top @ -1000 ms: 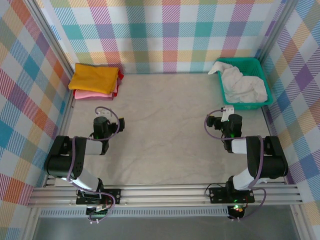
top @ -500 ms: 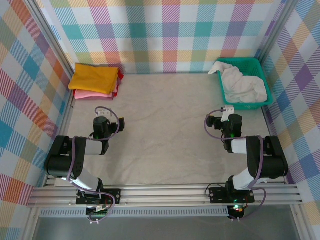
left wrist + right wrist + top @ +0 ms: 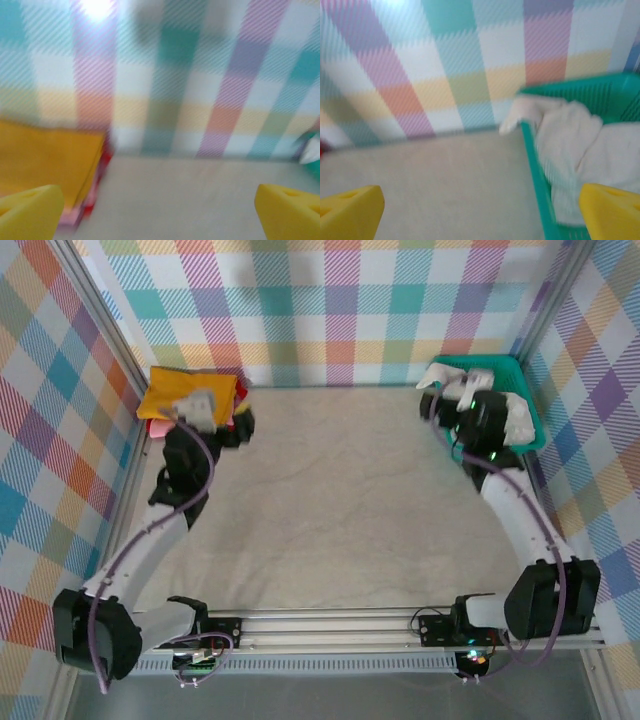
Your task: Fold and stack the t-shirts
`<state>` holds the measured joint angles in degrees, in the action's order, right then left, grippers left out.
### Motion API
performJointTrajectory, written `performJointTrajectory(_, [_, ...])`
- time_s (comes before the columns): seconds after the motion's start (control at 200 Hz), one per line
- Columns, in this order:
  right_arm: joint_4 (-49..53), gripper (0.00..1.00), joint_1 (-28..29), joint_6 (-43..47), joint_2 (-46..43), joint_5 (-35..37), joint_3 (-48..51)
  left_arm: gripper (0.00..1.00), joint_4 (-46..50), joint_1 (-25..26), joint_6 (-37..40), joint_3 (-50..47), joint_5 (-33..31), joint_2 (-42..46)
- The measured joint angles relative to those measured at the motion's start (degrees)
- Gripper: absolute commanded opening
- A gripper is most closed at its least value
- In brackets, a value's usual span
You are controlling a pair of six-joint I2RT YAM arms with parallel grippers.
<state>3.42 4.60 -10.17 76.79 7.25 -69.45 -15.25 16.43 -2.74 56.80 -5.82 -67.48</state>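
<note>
White shirt point(image 3: 570, 135) in basket point(image 3: 600, 95), ahead-right of right claw point(image 3: 480, 215); fingers point(image 3: 350, 210) apart.

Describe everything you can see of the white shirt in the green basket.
The white t-shirt is soft, matte cloth, unfolded and crumpled into a loose heap inside the green plastic basket at the table's far right corner. One flap spills over the basket's far-left corner towards the table. It lies against the basket's walls. Its sleeves and any print cannot be made out. Seen from above, the right arm hides its middle.
</note>
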Motion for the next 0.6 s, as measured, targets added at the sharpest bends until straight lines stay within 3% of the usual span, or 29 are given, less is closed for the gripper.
performJointTrajectory(0.135, [14.12, 0.94, -5.64, -4.90, 13.60, -3.30, -25.83, 0.98, 9.20, 8.90, 1.29, 25.97, 5.77, -13.55])
performJointTrajectory(0.25, [25.42, 0.88, -11.21, -7.67, 28.48, -5.42, -43.52, 1.00, 16.94, 14.01, 2.56, 41.59, 10.99, -28.20])
performJointTrajectory(0.425, [40.72, 0.88, -15.69, -8.46, 51.30, -5.81, -65.07, 1.00, 26.99, 19.65, 3.41, 52.85, 16.87, -48.59])
performJointTrajectory(0.6, [50.69, 0.90, -16.57, -8.48, 68.04, -5.88, -81.07, 1.00, 33.31, 23.23, 3.41, 60.17, 18.95, -60.81])
